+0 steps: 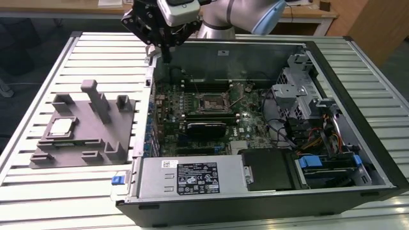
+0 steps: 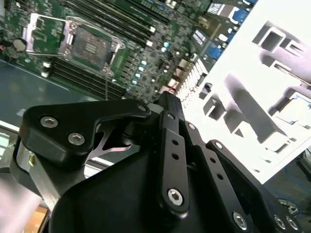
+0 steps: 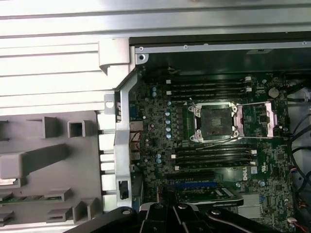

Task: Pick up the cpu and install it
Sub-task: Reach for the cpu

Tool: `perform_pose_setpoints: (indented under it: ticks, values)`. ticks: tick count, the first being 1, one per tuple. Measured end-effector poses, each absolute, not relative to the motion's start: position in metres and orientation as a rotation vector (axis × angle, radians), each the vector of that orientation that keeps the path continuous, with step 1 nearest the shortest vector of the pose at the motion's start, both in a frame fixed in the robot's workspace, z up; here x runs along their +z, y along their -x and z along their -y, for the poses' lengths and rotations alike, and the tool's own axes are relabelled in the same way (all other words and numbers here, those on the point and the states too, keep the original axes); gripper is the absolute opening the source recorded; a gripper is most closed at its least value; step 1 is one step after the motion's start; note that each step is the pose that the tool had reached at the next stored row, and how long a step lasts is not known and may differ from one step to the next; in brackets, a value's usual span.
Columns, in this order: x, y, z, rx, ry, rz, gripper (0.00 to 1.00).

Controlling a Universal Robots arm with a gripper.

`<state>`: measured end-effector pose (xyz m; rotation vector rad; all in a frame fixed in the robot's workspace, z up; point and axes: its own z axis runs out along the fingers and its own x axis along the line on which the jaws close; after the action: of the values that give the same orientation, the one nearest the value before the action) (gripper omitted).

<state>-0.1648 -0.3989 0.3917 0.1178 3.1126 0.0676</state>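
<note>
Here, cpu (image 1: 61,127) in grey tray (image 1: 96,130) — tool (image 1: 167,56) above open case (image 1: 255,60)

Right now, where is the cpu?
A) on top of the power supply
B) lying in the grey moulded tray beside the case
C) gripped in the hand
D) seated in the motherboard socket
B: the cpu lies in a pocket of the grey tray at the exterior view's left, while the socket stands open with its pin field bare.

Open PC case (image 1: 255,203) beside grey tray (image 1: 89,128) on slatted table (image 1: 57,191).
</note>
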Motion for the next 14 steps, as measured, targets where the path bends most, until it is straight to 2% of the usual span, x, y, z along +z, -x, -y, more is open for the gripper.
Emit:
perform_pose_setpoints:
  ticks: [14]
  values:
    - [0.39, 0.212, 0.399, 0.068, -0.118, -3.114, 0.11]
